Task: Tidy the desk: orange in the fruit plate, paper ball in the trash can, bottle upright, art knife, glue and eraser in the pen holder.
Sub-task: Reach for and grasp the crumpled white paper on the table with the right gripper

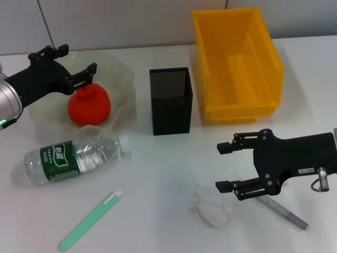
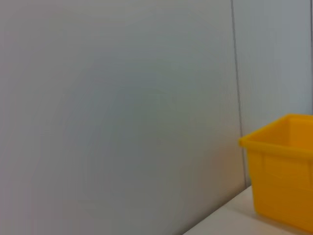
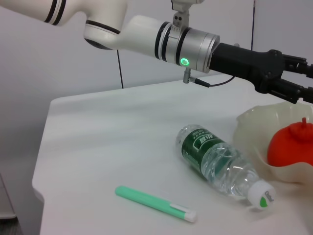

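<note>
Paper ball (image 1: pixel 211 208) nearest on table (image 1: pixel 158 174), just beside right claw (image 1: pixel 229 166), fingers spread, empty. Green art knife (image 1: pixel 88 220) front left; bottle (image 1: pixel 76 158) lying flat behind it. Farther back, orange (image 1: pixel 88 105) in fruit plate (image 1: pixel 118 74); left claw (image 1: pixel 80 62) above, open, empty.

a lab or office test bench: a plain white table (image 1: pixel 158 174) against bare grey wall panels (image 2: pixel 122 98), staged with a yellow bin (image 1: pixel 237 63) and mesh pen holder (image 1: pixel 170 100), with two robot arms (image 3: pixel 146 34) reaching over it.
</note>
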Robot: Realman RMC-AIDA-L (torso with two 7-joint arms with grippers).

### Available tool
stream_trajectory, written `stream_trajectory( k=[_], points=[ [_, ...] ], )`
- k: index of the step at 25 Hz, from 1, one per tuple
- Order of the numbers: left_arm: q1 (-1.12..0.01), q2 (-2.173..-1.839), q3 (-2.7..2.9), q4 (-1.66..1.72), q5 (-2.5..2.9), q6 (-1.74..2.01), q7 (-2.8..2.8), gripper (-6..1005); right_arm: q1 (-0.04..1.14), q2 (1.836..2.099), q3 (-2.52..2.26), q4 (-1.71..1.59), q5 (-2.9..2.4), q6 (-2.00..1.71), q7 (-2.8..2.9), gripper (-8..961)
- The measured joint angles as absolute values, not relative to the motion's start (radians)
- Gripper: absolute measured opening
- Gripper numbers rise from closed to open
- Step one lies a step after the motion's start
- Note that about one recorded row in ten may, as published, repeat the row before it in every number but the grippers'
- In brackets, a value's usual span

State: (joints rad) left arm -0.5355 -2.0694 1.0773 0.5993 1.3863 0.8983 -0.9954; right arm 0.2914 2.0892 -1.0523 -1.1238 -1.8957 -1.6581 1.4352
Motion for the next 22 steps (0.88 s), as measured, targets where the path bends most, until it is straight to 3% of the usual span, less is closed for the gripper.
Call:
stream_trajectory(
  k=[7, 22],
  points=[
    [-0.524, -2.067, 1.086, 0.630, 1.389, 1.016, -1.012, 847, 0.288, 2.087, -1.048, -1.116, -1.904, -1.651, 1.429, 757],
    [-0.479, -2.064, 1.100, 0.862, 1.632, 1.385, -1.303, 862, 0.270, 2.087, -1.001, -1.092, -1.958, -1.649, 1.404, 754]
  ],
)
